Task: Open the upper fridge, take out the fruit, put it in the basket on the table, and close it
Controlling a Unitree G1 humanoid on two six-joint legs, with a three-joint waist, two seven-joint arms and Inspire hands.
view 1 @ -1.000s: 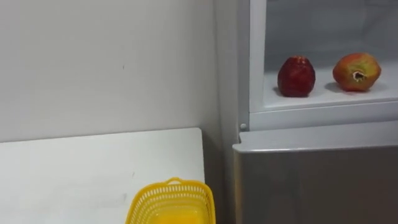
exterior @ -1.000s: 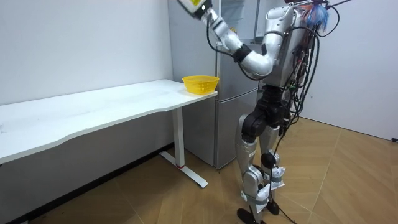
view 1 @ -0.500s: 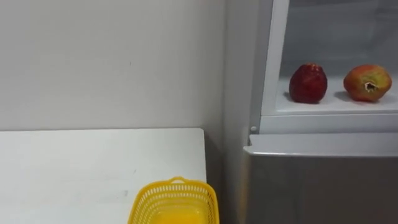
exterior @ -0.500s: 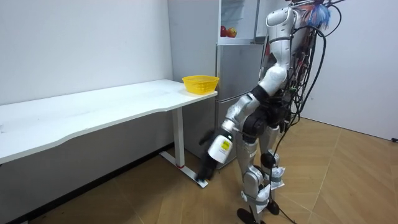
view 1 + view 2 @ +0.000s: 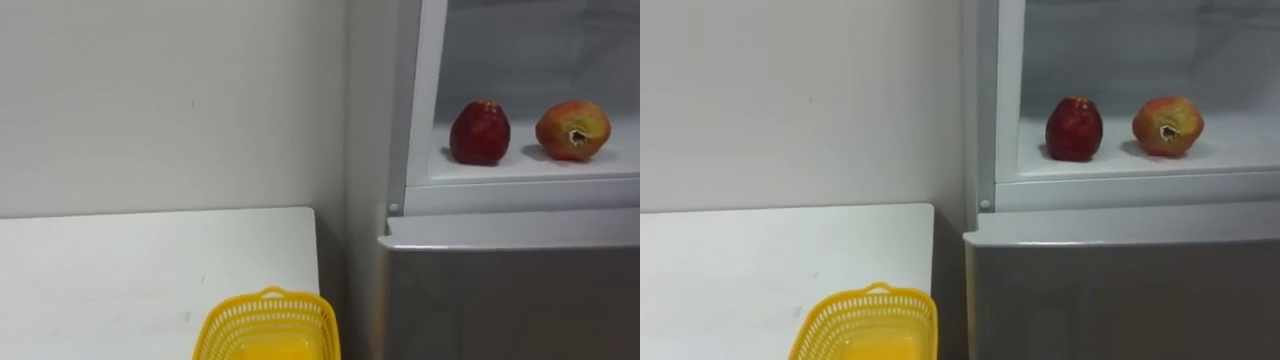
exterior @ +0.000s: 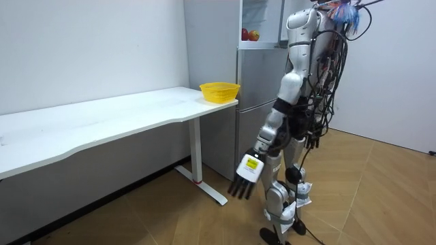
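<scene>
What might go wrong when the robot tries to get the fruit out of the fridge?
1. The dark red fruit and the red-yellow fruit sit near each other on the shelf. Grabbing one might nudge the other so that it rolls out.
2. The left hand hangs low by the leg, open. Swinging up, it may bump the yellow basket, which stands at the corner of the table beside the fridge, and knock it off.

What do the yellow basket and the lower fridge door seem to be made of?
The yellow basket looks like moulded plastic: uniform bright colour, lattice walls, smooth rim. The lower fridge door looks like grey metal or a metal-look coating; its dull sheen leaves that open.
</scene>
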